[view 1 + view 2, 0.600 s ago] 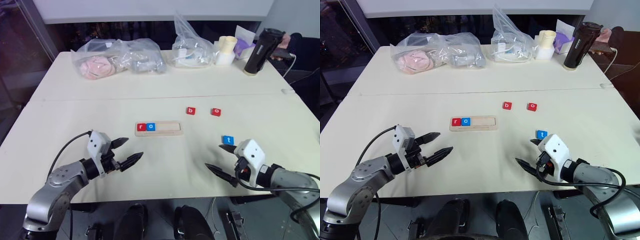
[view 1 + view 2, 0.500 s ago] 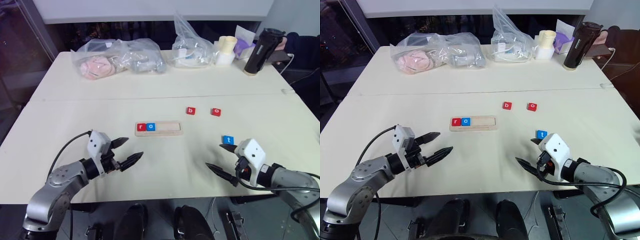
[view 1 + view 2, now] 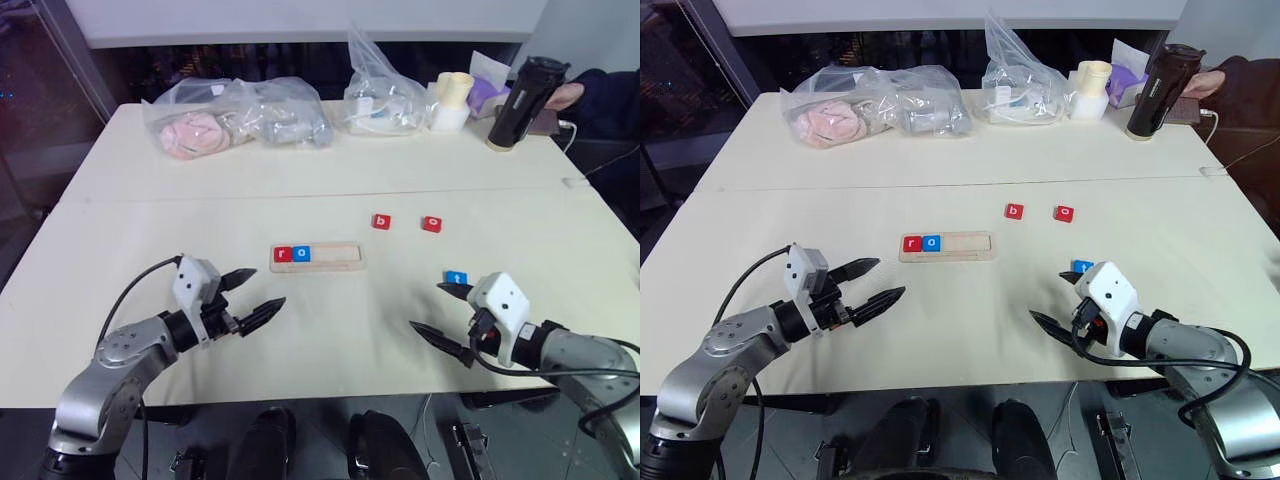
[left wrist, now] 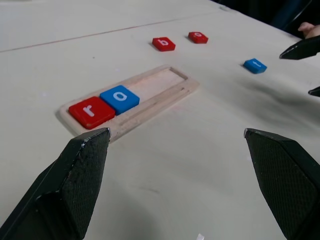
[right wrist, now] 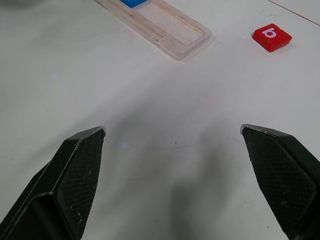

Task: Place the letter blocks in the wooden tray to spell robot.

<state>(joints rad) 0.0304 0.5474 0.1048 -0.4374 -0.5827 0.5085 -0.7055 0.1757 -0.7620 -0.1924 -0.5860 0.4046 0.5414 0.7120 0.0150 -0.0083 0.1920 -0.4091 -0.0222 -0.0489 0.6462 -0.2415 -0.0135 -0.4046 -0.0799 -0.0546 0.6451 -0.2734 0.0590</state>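
Observation:
The wooden tray lies mid-table with a red "r" block and a blue "o" block at its left end; the rest of its slot is bare. A red "b" block and a red "o" block lie loose behind and to the right of the tray. A blue "t" block rests just beyond my right gripper, which is open and empty. In front of and left of the tray my left gripper hovers open, holding nothing.
Clear plastic bags sit along the far side, with a cream cup and a black bottle at the far right. A person's hand rests beside the bottle. A seam crosses the table.
My left gripper has barely moved. The right gripper has barely shifted. The person's hand at the far right has moved by the bottle.

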